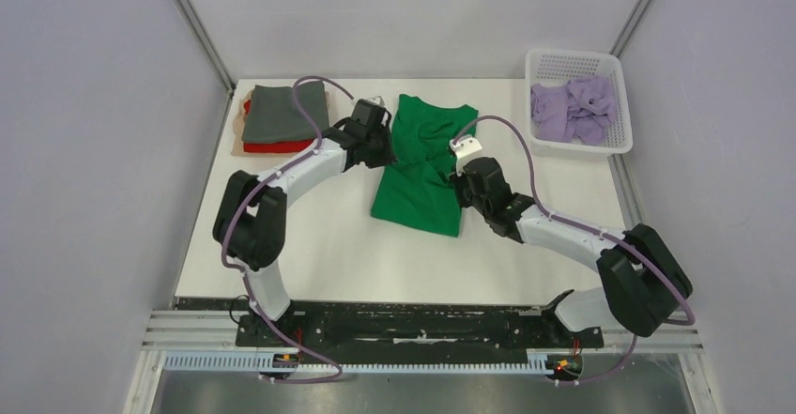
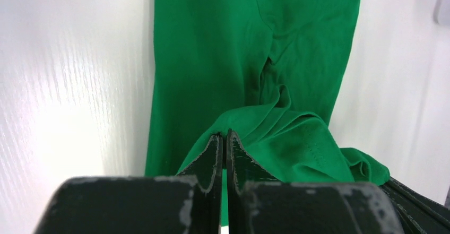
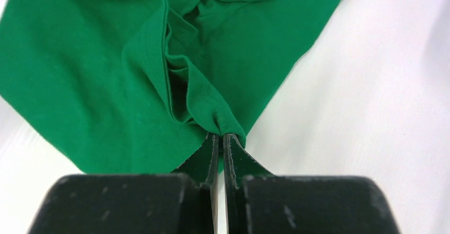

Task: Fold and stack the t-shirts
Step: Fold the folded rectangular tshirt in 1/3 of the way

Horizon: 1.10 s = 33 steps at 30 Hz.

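Green t-shirt (image 1: 413,198), pinched at left and right edges by each arm's closed jaws, lies amid open white table (image 1: 319,245).

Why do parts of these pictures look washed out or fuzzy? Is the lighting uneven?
Top view: even light, sharp, only faint shadows on the table. Left wrist view: the table glares almost pure white beside the green shirt, and the base of the left gripper is blurred. Right wrist view: shirt seams are crisp at the right gripper, whose near base is soft.
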Motion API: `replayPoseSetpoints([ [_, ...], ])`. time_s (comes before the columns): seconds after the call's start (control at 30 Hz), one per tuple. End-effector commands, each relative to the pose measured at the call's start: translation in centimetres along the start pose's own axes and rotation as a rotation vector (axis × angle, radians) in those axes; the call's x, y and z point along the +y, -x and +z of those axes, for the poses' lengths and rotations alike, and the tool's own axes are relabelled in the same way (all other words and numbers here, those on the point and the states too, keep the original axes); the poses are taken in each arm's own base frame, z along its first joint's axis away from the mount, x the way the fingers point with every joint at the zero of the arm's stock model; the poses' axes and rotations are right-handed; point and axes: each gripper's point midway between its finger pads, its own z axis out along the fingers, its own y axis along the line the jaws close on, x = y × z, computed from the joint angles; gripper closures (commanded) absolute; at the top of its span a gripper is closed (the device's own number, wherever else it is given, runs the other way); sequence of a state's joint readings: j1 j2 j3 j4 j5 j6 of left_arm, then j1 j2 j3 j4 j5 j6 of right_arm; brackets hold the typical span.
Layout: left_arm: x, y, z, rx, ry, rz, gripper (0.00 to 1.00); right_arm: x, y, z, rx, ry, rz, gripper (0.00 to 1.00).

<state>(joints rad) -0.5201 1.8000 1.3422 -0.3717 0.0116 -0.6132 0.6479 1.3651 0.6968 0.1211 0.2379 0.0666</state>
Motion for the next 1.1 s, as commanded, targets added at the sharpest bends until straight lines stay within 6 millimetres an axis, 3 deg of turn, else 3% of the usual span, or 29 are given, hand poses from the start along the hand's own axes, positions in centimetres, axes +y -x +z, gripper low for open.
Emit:
replayPoseSetpoints([
  [0.0,-0.4,2.2,0.6,-0.030,-0.024,0.052,0.98,-0.6,2.7,1.4,-0.059,0.003,0.011,1.00],
  [0.63,1.9,3.6,5.5,-0.001,0.034,0.062,0.89,-3.8,0.1,6.3,0.033,-0.040,0.109,0.96],
  [0.67,2.0,3.7,5.7,-0.001,0.037,0.059,0.84,-4.0,0.1,6.5,0.037,-0.040,0.117,0.91],
  [0.73,2.0,3.8,5.9,0.007,0.036,0.056,0.49,-4.2,0.1,6.8,0.038,-0.043,0.134,0.73],
  [0.8,1.7,4.0,5.8,0.008,0.020,0.055,0.28,-4.4,0.4,6.8,0.034,-0.045,0.138,0.45],
  [0.87,1.4,4.6,5.0,-0.012,0.013,0.057,0.01,-4.9,1.0,6.5,0.021,-0.064,0.130,0.16],
  [0.93,1.3,5.1,4.0,-0.038,0.020,0.054,0.00,-5.4,1.4,5.9,0.009,-0.089,0.129,0.02],
  [1.07,1.1,5.3,1.2,-0.077,0.006,0.047,0.00,-5.6,1.5,4.2,-0.014,-0.089,0.129,0.02],
])
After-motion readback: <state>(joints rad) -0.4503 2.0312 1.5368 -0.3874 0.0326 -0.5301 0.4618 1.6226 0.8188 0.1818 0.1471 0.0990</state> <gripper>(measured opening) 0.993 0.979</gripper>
